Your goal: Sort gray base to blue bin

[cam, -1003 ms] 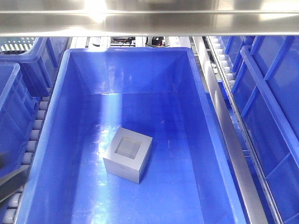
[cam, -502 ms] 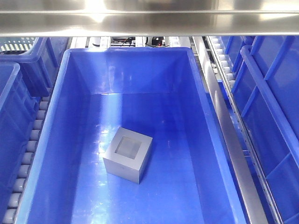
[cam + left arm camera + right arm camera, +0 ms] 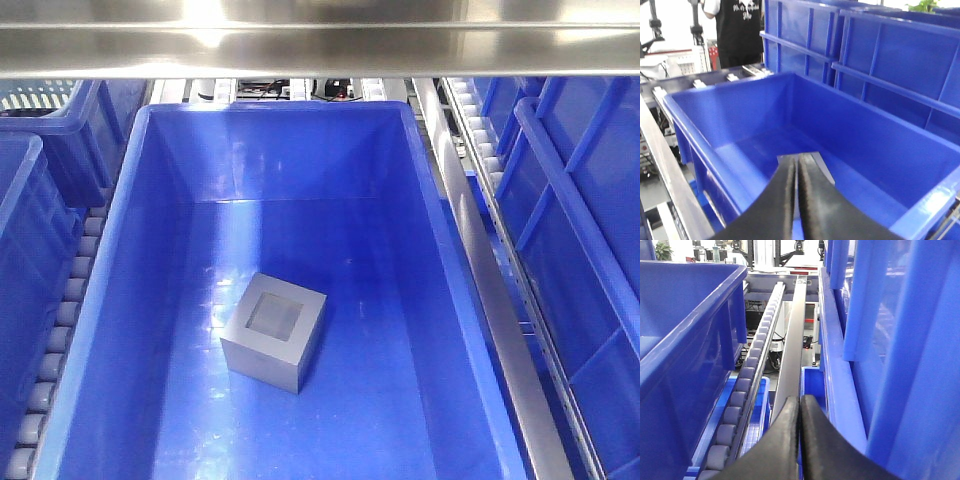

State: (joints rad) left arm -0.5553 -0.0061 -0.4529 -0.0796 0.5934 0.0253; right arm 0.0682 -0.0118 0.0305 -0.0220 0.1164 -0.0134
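Note:
The gray base (image 3: 274, 330) rests on the floor of the blue bin (image 3: 150, 240), recess facing up, a little left of the middle. Neither gripper shows in the front view. In the left wrist view my left gripper (image 3: 798, 159) is shut with nothing between its fingers and hangs outside the blue bin (image 3: 735, 105), above its near rim. A corner of the gray base (image 3: 820, 165) peeks out behind the fingertips. My right gripper (image 3: 800, 400) is shut and empty, over the gap beside a roller track.
More blue crates (image 3: 40, 170) stand at the left and tall blue crates (image 3: 580, 230) at the right. Roller tracks (image 3: 70, 300) flank the bin, a steel rail (image 3: 490, 290) runs along its right side, and a steel shelf edge (image 3: 320, 45) spans overhead.
A dark arm part at the lower left of the front view has withdrawn out of sight. The gray base has not moved.

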